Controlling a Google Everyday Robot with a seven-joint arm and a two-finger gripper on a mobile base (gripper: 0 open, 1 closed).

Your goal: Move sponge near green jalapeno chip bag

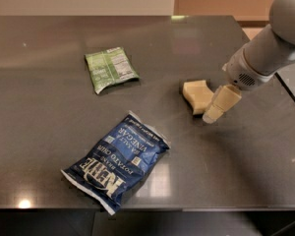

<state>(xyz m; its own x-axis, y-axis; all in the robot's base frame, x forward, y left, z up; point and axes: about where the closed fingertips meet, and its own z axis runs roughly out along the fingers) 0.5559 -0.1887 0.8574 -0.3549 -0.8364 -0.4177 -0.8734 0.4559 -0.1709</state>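
Observation:
The sponge (197,96), a pale cream-yellow foam block, lies on the dark table (49,112) right of centre. The green jalapeno chip bag (109,69) lies flat at the upper left of the sponge, well apart from it, with its white label panel facing up. My gripper (212,116) comes in from the upper right on a grey arm and sits just to the right of the sponge, with its cream finger (221,103) touching or almost touching the sponge's right side.
A larger dark blue chip bag (119,158) with white lettering lies near the table's front edge, left of and below the sponge. The table's right edge (291,95) runs close behind the arm.

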